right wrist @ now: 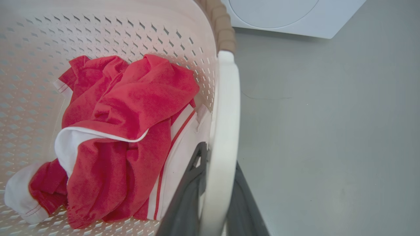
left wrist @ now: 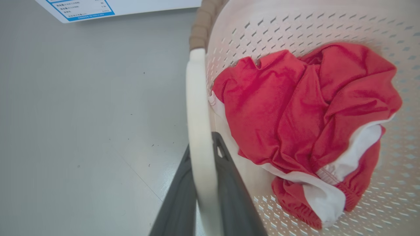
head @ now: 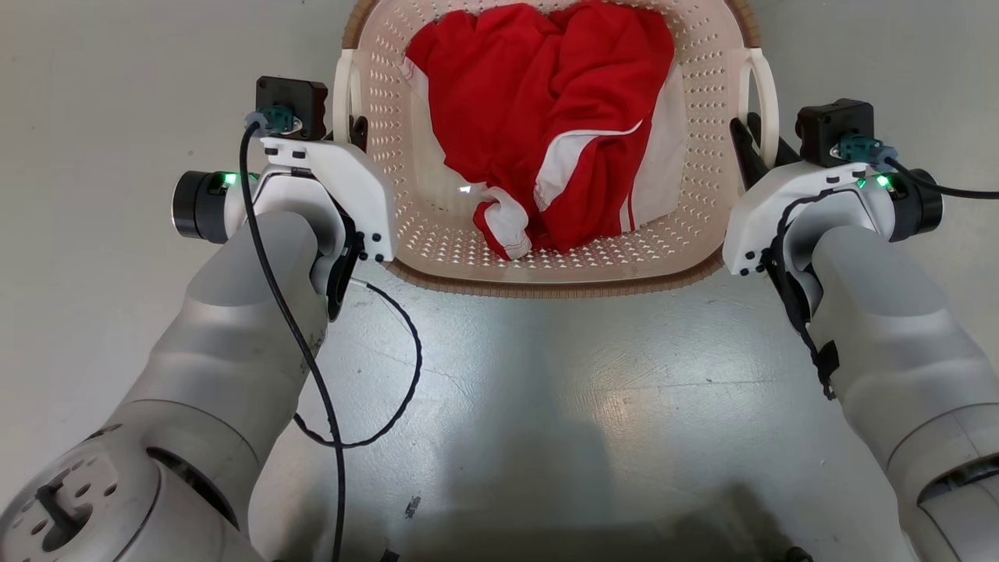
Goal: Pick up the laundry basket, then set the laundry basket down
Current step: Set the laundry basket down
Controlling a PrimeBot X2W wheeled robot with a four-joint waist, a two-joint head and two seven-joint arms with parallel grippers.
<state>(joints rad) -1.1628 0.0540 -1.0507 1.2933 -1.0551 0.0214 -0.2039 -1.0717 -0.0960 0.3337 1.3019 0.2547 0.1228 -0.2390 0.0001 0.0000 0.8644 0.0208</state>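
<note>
**Two grippers clamped on the basket handles**

Both of my arms flank the basket, which sits at 12 o'clock in the head view, between the wrists. My left gripper is pinched on the left handle at about 10 o'clock. My right gripper is pinched on the right handle at about 2 o'clock. In each wrist view a dark finger lies against either face of the white loop, with no gap showing. I judge I hold it at both sides so that it stays level and its load does not slide. From these views I cannot tell whether it rests on the floor or hangs just off it.

The basket is cream plastic, a rounded rectangle. Its walls are pierced with rows of small slots, and its brown rim is ribbed like weave. The handles are smooth, flat, stiff bands, easy for narrow fingers to grip. Inside lies a crumpled red garment with white trim, soft and light, heaped toward 1 o'clock. The floor is pale grey, glossy and scuffed. A white washer stands at 1 o'clock in the right wrist view.
</note>
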